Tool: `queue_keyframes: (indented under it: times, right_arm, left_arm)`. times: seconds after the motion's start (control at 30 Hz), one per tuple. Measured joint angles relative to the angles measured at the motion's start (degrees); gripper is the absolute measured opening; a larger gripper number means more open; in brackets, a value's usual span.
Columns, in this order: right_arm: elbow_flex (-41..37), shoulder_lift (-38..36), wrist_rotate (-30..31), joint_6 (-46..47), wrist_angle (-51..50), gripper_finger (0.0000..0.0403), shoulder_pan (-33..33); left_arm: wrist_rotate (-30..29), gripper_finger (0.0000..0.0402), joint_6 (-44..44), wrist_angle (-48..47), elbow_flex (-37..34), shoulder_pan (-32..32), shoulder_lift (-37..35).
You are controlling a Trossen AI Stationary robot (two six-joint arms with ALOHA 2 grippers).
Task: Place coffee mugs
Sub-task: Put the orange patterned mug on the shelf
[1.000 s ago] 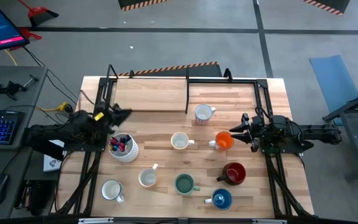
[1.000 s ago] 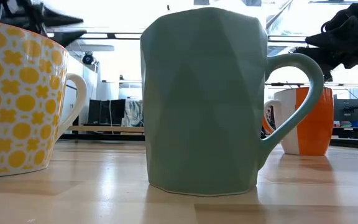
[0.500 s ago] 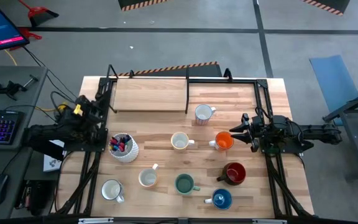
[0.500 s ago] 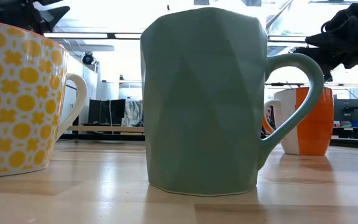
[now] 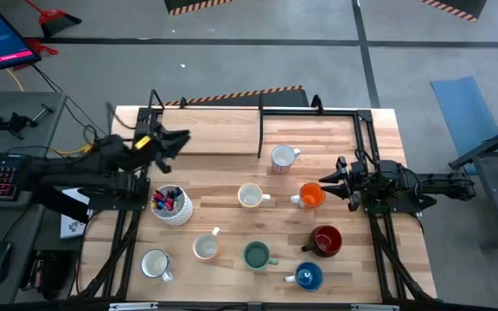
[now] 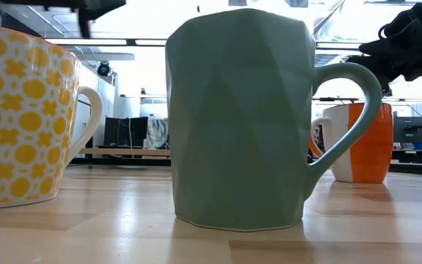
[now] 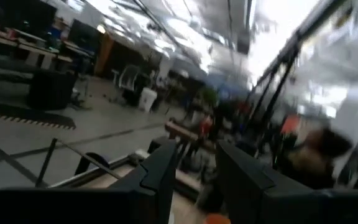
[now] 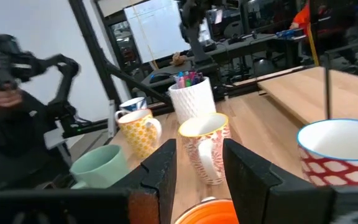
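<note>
Hovering empty, left end effector [image 5: 178, 138] and right end effector [image 5: 331, 184] both gape open.

Both arms are black, built of chunky jointed segments, the left arm [image 5: 76, 168] entering the high view from 9 o'clock and the right arm [image 5: 422, 186] from 3 o'clock. The left gripper [image 5: 173, 142] carries a small yellow tag just behind its dark fingers [image 7: 160, 177], which in its wrist view are flat, angular black plates with bevelled edges. The right gripper [image 5: 337, 183] ends in two pointed prongs spread like a fork, and its fingers [image 8: 160, 171] show as the same squared black plates with a faintly glossy surface.
</note>
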Motion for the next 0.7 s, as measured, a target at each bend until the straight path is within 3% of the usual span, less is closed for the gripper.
queue_keyframes:
  times: [0.13, 0.37, 0.57, 0.7]
  right_arm:
    - [0.0, 0.0, 0.33, -0.11, 0.0, 0.0114, 0.0]
    - [-0.01, 0.0, 0.49, 0.54, 0.0, 0.0114, 0.01]
    - [-0.01, 0.0, 0.51, 12.01, 0.0, 0.0114, 0.01]
    - [0.0, 0.0, 0.51, 13.25, 0.0, 0.0114, 0.02]
  left_arm:
    - [3.33, 0.0104, 2.72, -0.56, 5.53, 0.0, 9.05]
    - [10.96, 0.0104, -0.5, -0.72, 14.3, 0.0, 23.2]
    - [13.55, 0.0104, 1.96, -0.88, 21.0, 0.0, 33.63]
    - [14.27, 0.0104, 2.45, -0.85, 24.42, 0.0, 38.22]
